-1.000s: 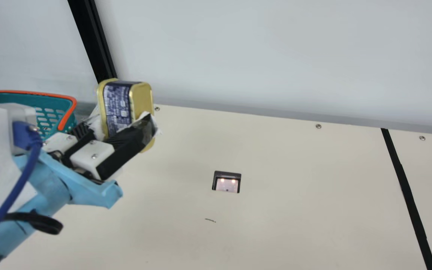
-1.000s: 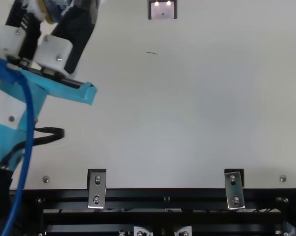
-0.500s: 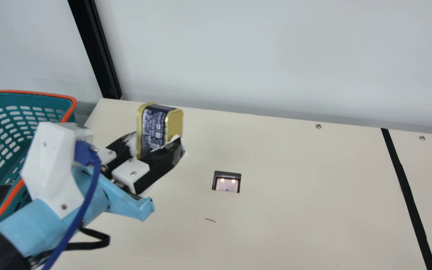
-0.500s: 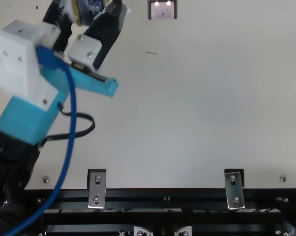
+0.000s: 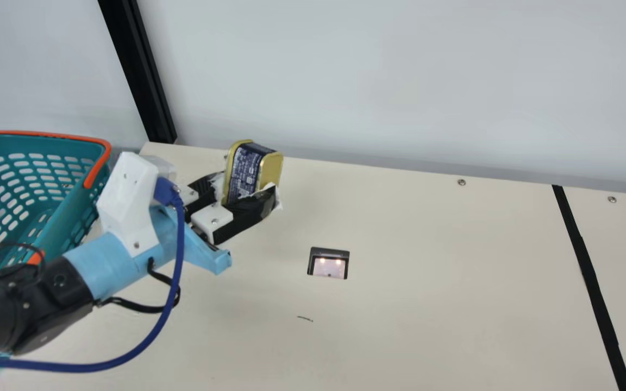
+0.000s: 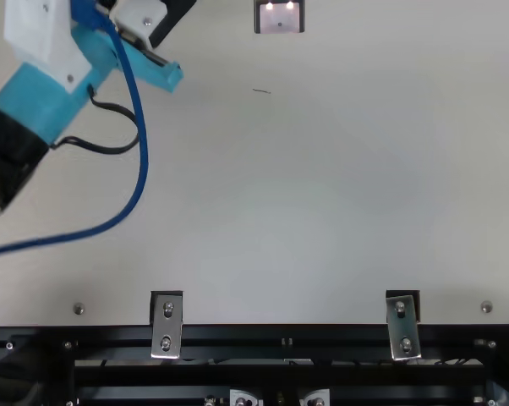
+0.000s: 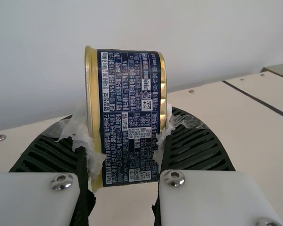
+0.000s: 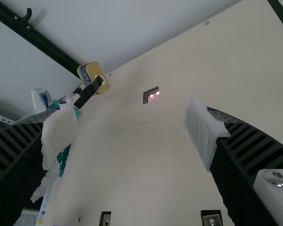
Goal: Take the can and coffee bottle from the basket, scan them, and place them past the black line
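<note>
Since the earlier frames, the gold-rimmed can (image 5: 245, 171) and the left pincer (image 5: 249, 184) had travelled together, away from the basket (image 5: 36, 133) and then back toward the wall (image 5: 400, 81). Both now sat closer to the scanner (image 5: 329, 267) than they had at first, while the main view's background kept its place.

At this moment the can was pinched between the left pincer's two black ribbed fingers, its gold ends against their ragged white padding. The dark blue printed label (image 7: 130, 113) faced back toward the wrist, and the can's upper part stuck out past the fingertips. It was held clear of the cream surface (image 5: 427, 304), leaning a little in the main view.

Right of that pincer and nearer the robot, the scanner was set in the surface with two small lights glowing. A short dark mark (image 5: 305, 319) lay just on the robot's side of it. Well apart to the pincer's right, beyond the scanner, ran the black line (image 5: 584, 260). To its left was the teal basket with an orange rim, and behind it rose a black post (image 5: 136, 70). A blue cable (image 5: 179, 260) looped down behind the pincer.

The right pincer (image 8: 129, 117) was spread wide, white padding on both its tips.
</note>
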`<state>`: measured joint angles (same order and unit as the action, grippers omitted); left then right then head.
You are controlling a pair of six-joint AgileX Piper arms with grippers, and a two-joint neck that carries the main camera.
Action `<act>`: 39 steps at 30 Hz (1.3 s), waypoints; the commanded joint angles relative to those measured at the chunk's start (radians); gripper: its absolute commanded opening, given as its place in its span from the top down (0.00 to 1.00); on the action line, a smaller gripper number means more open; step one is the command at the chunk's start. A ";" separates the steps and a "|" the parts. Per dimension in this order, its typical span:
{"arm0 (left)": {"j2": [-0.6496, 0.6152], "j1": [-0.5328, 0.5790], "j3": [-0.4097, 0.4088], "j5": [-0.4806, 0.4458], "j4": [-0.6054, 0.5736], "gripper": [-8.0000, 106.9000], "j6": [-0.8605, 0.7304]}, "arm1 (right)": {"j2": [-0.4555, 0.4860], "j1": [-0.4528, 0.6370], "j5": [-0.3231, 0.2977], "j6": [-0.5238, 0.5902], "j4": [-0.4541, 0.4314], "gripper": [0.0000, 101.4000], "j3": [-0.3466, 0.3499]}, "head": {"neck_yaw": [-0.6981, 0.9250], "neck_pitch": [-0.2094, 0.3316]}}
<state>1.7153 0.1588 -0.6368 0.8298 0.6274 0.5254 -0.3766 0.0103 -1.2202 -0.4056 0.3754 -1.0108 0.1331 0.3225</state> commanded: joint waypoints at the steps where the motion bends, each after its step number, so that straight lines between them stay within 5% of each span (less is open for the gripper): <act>1: 0.042 -0.009 -0.013 0.026 0.070 0.84 0.001 | 0.000 0.000 0.000 0.000 0.000 0.00 0.000 | -0.011 0.002; 17: 0.182 0.059 -0.079 0.100 0.045 0.84 -0.014 | 0.000 0.000 0.000 0.000 0.000 0.00 0.000 | -0.011 0.002; 39: 0.300 0.182 -0.214 0.085 -0.075 0.84 0.015 | 0.000 0.000 0.000 0.000 0.000 0.00 0.000 | -0.011 0.002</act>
<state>2.0107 0.3369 -0.8462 0.9149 0.5569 0.5381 -0.3766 0.0103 -1.2202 -0.4056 0.3754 -1.0108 0.1382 0.3225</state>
